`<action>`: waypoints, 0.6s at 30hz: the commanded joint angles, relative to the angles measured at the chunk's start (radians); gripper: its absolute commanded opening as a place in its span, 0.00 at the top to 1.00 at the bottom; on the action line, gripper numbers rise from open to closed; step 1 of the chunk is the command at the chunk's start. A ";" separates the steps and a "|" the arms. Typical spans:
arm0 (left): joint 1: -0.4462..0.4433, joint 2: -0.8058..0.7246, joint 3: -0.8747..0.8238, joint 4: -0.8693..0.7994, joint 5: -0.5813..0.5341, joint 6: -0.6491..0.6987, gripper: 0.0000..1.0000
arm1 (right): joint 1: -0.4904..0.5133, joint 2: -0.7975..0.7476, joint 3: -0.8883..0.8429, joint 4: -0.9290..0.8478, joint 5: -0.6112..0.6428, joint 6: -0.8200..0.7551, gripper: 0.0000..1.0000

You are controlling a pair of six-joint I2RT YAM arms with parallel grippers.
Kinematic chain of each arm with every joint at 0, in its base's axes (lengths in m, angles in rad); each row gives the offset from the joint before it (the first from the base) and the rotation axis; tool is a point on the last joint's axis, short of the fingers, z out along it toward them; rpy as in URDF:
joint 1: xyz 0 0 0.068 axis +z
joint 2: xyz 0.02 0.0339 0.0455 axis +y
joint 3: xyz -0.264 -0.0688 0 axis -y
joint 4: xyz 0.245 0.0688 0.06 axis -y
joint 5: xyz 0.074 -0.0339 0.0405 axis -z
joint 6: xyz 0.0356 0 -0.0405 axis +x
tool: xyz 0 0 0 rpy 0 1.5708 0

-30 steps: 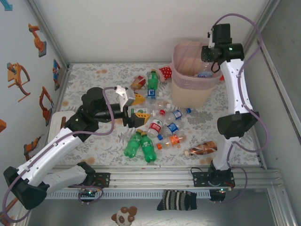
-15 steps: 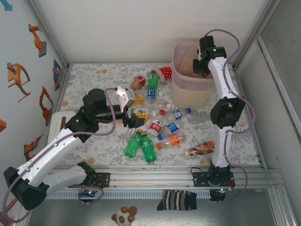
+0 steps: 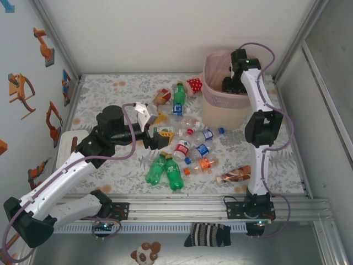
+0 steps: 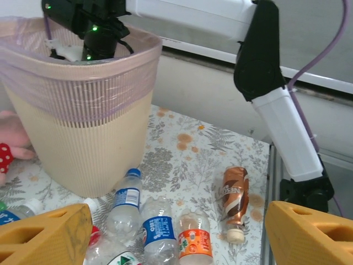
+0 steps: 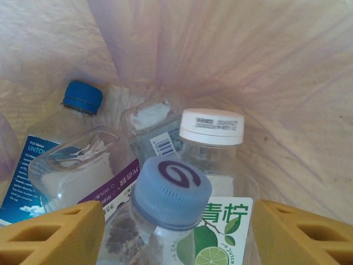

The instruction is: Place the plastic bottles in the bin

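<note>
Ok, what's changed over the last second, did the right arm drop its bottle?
Looks like it. The right gripper swung left from the right side of the bin and dipped inside. Its jaws opened, and a light-blue-capped bottle now sits loose between them. The left gripper stayed open above the bottles on the table, which haven't moved.

Pretty bright, even light all round, soft shadows only; wrist shots a bit soft up close, no glare.
</note>
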 commanded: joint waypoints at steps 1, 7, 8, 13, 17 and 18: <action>-0.006 -0.016 -0.016 -0.011 -0.082 -0.023 0.19 | -0.006 -0.074 0.010 -0.025 0.014 0.005 0.27; -0.005 0.000 -0.024 -0.056 -0.258 -0.067 0.19 | -0.006 -0.162 0.027 -0.035 0.008 0.005 0.25; -0.005 0.006 -0.021 -0.073 -0.282 -0.076 0.19 | -0.006 -0.177 0.027 -0.035 0.005 0.006 0.25; -0.006 0.061 0.014 -0.183 -0.321 -0.081 0.19 | -0.006 -0.252 0.031 -0.035 -0.011 0.008 0.25; -0.006 0.116 0.050 -0.279 -0.340 -0.114 0.20 | -0.005 -0.312 0.034 -0.036 -0.027 0.012 0.25; -0.005 0.127 0.056 -0.306 -0.341 -0.129 0.21 | -0.006 -0.325 0.033 -0.037 -0.028 0.011 0.25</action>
